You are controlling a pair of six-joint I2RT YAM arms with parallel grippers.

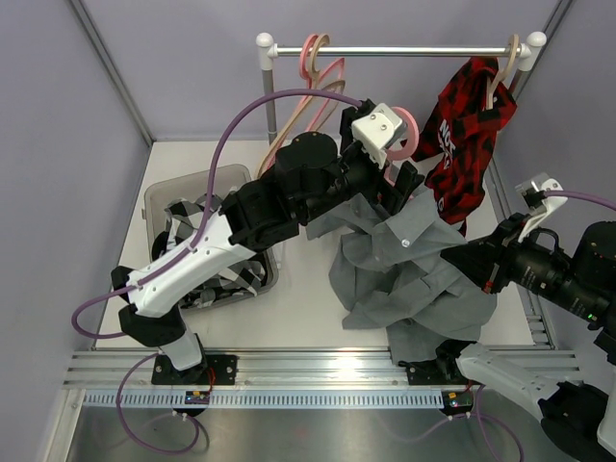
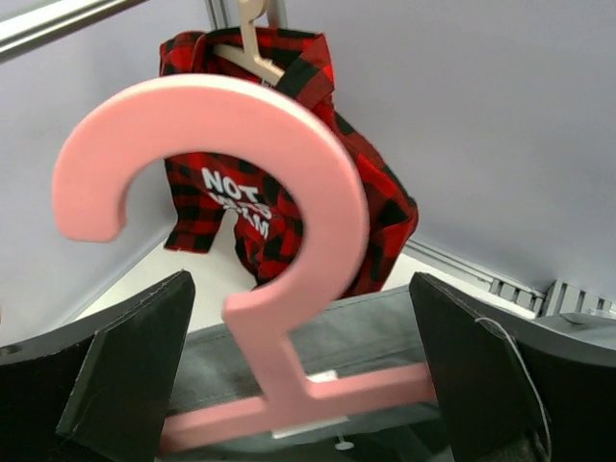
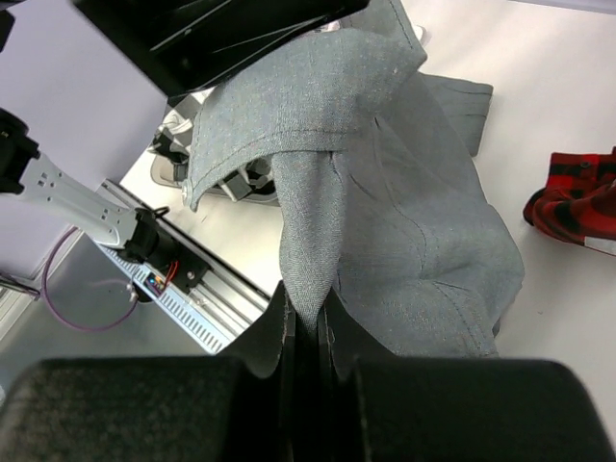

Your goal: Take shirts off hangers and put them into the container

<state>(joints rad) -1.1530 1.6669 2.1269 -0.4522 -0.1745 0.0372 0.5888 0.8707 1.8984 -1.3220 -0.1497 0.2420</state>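
A grey shirt hangs off a pink hanger and spills onto the table. My left gripper stands open with the hanger's neck between its fingers, and the pink hook rises above it. My right gripper is shut on a fold of the grey shirt, low at the right. A red-and-black plaid shirt hangs on a tan hanger at the rail's right end. The grey container at the left holds a black-and-white plaid shirt.
A metal rail with white ends crosses the back. Two empty hangers, one pink and one tan, hang near its left end. My left arm stretches over the container. Purple walls close in both sides.
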